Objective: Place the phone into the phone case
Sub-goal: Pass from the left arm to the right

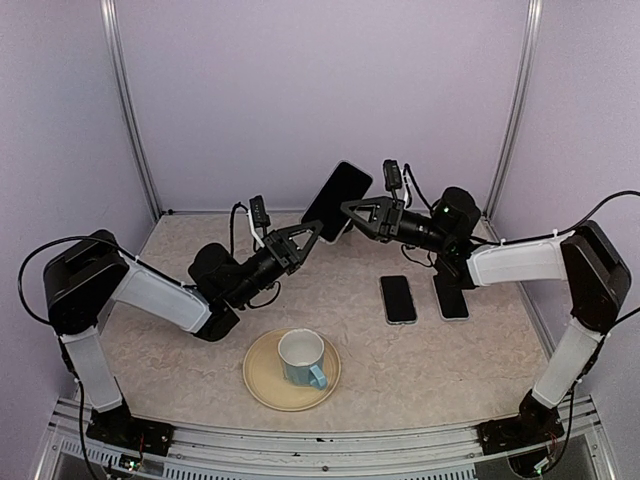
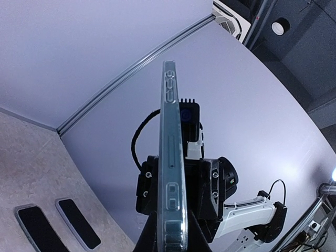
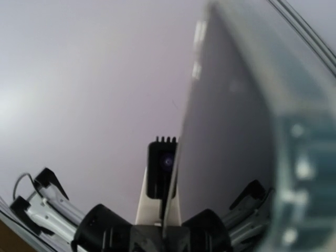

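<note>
A dark phone [image 1: 337, 198] in a clear phone case is held up in the air at the back of the table, tilted. From the left wrist I see the case [image 2: 172, 157] edge-on, with its moulded button covers. My left gripper [image 1: 310, 232] is shut on its lower end, one finger [image 2: 148, 240] on each side. My right gripper [image 1: 354, 212] comes in from the right at the middle of its long side, and its black body [image 2: 212, 184] shows behind the case. In the right wrist view the case's flat face [image 3: 231, 131] fills the right half and hides that gripper's own fingers.
Two dark phones lie flat side by side on the table right of centre, one [image 1: 398, 298] with a light rim, the other [image 1: 452, 296] under the right arm. A beige plate [image 1: 262, 380] with a white and blue mug [image 1: 302, 358] stands at the front.
</note>
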